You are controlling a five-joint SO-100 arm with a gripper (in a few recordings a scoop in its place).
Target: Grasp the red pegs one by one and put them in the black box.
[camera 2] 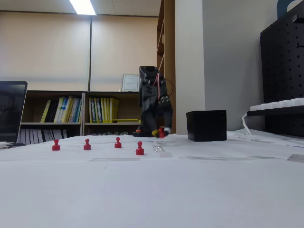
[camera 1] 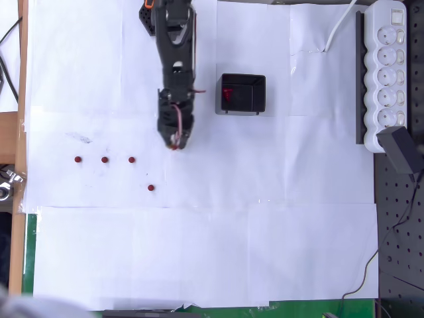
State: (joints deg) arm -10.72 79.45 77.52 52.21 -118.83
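**Peg carried low, box to be reached**

A red peg [camera 2: 162, 133] is seen clamped in the tool [camera 2: 160, 133] in the fixed view, held just above the paper-covered tabletop [camera 1: 265, 232]. In the overhead view the tool [camera 1: 175, 140] hangs at the end of the black arm [camera 1: 175, 59], and the held peg is barely discernible there.

Four pegs are left standing on the tabletop: three in a row [camera 1: 78, 159], [camera 1: 105, 159], [camera 1: 132, 159] and one nearer the camera [camera 1: 152, 187]. The box [camera 1: 242, 93] sits to the right of the arm in the overhead view, well apart from the row, and something red [camera 1: 227, 93] is visible inside it, judged to be pegs already delivered.

The step in hand is judged to be the carry to the box. The peg should be lifted clear of the box wall before any sideways swing, since a low path would strike the rim. The tool should be centred over the opening and the grip released only once the peg hangs inside the walls, so that it is not bounced out.
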